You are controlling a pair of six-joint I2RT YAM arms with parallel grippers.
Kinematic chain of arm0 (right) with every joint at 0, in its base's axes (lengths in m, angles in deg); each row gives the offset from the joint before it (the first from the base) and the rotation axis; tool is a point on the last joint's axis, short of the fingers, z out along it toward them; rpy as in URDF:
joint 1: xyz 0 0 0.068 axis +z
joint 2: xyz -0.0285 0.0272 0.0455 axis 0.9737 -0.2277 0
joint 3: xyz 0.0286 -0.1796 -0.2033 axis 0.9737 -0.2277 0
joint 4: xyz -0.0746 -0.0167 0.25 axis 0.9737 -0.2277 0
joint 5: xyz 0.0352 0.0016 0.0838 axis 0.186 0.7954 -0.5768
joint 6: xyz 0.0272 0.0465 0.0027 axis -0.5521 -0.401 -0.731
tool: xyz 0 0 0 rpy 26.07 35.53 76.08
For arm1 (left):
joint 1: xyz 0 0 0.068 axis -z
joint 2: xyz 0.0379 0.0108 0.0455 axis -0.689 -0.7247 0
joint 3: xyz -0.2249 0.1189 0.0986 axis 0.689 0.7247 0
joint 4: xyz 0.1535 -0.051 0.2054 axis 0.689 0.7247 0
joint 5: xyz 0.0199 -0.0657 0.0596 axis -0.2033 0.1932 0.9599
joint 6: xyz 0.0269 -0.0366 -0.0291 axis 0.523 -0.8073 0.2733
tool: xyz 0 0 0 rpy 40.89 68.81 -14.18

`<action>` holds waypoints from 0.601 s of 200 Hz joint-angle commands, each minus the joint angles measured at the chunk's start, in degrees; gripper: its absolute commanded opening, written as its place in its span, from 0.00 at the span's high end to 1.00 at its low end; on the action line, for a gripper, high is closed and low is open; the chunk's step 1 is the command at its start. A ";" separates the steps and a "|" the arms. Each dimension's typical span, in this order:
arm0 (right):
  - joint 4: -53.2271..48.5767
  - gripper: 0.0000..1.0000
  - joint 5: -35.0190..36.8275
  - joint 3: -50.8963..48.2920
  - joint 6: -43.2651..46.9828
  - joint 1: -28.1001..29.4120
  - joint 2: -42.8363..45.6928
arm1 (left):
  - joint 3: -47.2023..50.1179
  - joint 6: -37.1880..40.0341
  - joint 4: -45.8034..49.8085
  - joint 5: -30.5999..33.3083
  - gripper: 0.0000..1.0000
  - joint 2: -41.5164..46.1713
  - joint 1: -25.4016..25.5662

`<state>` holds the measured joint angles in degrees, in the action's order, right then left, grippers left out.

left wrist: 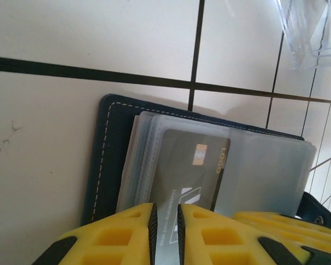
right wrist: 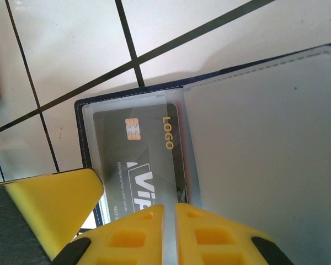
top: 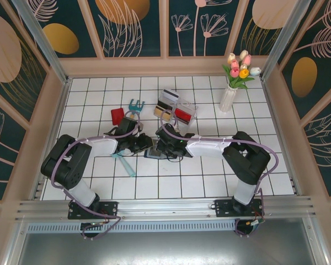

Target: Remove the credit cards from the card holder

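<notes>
Two left fingers (left wrist: 132,218) tight on dark card (left wrist: 190,165), open card holder (left wrist: 107,160) beneath.

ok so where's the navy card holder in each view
top external: card holder just below picture centre, nearer than the clear box.
left wrist: open, mid-frame, navy cover on the left.
right wrist: open, sleeves running to the right edge.
shared landmark: the dark chip card, sleeved, in both wrist views.

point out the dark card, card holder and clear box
dark card (right wrist: 146,160), right wrist view, its printed face
card holder (left wrist: 102,165), left wrist view, navy cover edge
clear box (left wrist: 306,33), left wrist view, its wall
</notes>
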<state>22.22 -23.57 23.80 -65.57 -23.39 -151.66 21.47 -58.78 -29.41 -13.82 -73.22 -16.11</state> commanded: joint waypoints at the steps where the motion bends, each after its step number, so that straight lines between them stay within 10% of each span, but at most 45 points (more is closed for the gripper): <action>1: 0.41 0.86 -0.48 -0.86 0.01 -0.62 -0.84 | 0.43 0.66 -1.48 -1.18 0.80 -1.23 0.33; 120: 6.36 0.87 -5.92 -4.10 1.00 -1.95 -2.19 | 2.63 1.36 0.07 1.01 0.80 -1.30 0.33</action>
<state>25.76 -27.02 20.80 -65.53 -24.81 -152.45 22.39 -58.56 -31.10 -13.78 -73.75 -16.11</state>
